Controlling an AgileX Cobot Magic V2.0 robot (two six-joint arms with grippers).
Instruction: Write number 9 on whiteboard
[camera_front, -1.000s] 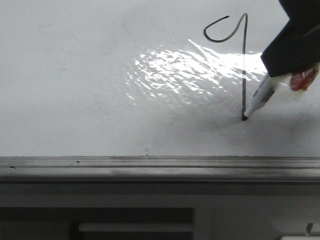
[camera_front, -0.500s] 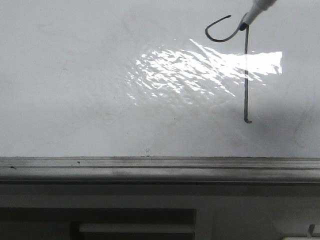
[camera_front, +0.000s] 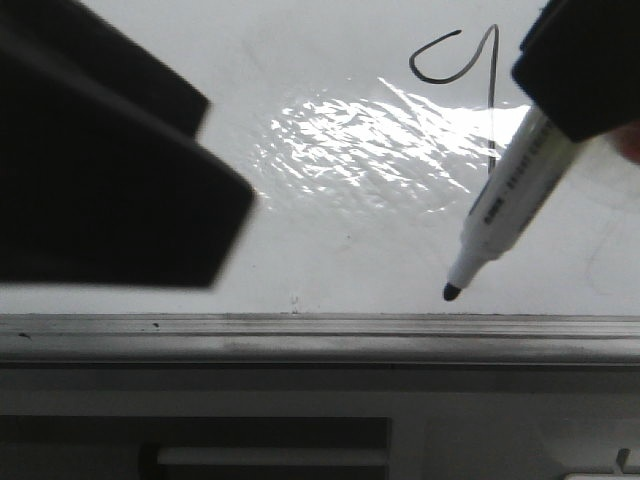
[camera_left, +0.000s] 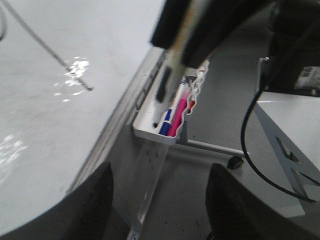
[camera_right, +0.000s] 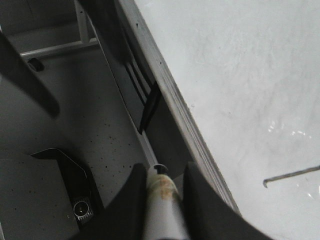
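Already the number 9 (camera_front: 470, 75) stands drawn on the whiteboard (camera_front: 330, 240), toward the far right of the front view: a small open loop on the left joined to a long straight stem that runs back toward the near edge, its lower part hidden there behind the marker (camera_front: 505, 205). In the left wrist view the end of the stem shows with its tiny hook, so the figure looks complete and the writing step seems done. The right gripper (camera_right: 162, 187) is closed on the marker, its two dark fingers pressing the barrel from either side. The marker slants from far right down to near left, with its black tip close above the grey rail (camera_front: 320, 335) along the board's near edge; whether the tip touches the board cannot be told, but it seems lifted. The digit therefore lies beyond the tip, farther from the robot and slightly right, its stem roughly in line with the direction the marker would travel if it went back. The left gripper (camera_left: 157, 200) hangs over the near left part of the board with its fingers spread wide and nothing between them, well apart from the digit, so the right arm is clearly the nearer one. Beside the board, the left wrist view shows a small white tray (camera_left: 150, 132) holding spare pens.
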